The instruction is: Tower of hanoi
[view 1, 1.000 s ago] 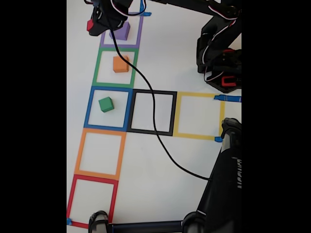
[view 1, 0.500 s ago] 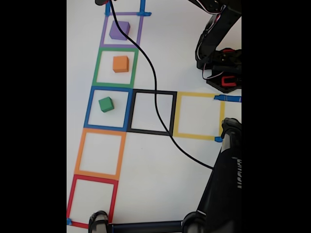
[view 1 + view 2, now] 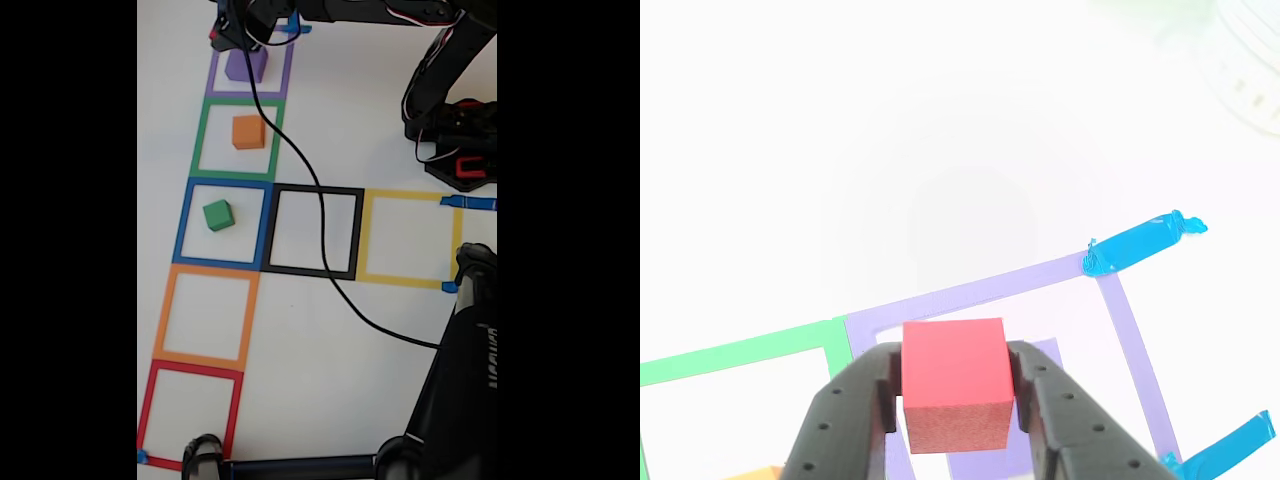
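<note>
In the other view my gripper (image 3: 954, 392) is shut on the small red cube (image 3: 953, 380) and holds it above the purple cube (image 3: 1043, 354), which peeks out behind the right finger. The fixed view shows my gripper (image 3: 225, 38) at the top left, over the far edge of the purple cube (image 3: 246, 67) inside the purple tape square. Below it, the orange cube (image 3: 248, 131) sits in the green tape square. The green cube (image 3: 217, 214) rests in the blue tape square.
A black cable (image 3: 318, 215) trails from the gripper across the black tape square to the lower right. The arm's base (image 3: 458, 150) stands at the right. A dark stand (image 3: 455, 400) fills the lower right corner. Black, yellow, orange and red tape squares hold nothing.
Half a second ago the gripper was almost out of the top edge of the fixed view. It has come back down over the purple cube, still holding the red cube.
</note>
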Motion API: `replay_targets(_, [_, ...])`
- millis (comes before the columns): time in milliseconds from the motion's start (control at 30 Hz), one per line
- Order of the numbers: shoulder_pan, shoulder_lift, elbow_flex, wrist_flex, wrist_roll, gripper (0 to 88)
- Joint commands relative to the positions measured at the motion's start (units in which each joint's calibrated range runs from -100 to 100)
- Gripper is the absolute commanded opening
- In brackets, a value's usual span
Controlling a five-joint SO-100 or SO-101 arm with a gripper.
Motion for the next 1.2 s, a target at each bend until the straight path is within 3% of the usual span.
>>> replay_targets(0, [0.05,2.06,1.59,-9.33,0.18,1.3])
replay_targets(167, [1.2,7.79,8.41,-25.44,0.18,1.3])
replay_targets(333, [2.45,11.26,10.68,-32.65,0.18,1.3])
replay_targets(800, [7.82,13.28,16.23,-39.13,0.18,1.3])
replay_targets(1167, [6.47,14.82,19.86,-44.47,0.18,1.3])
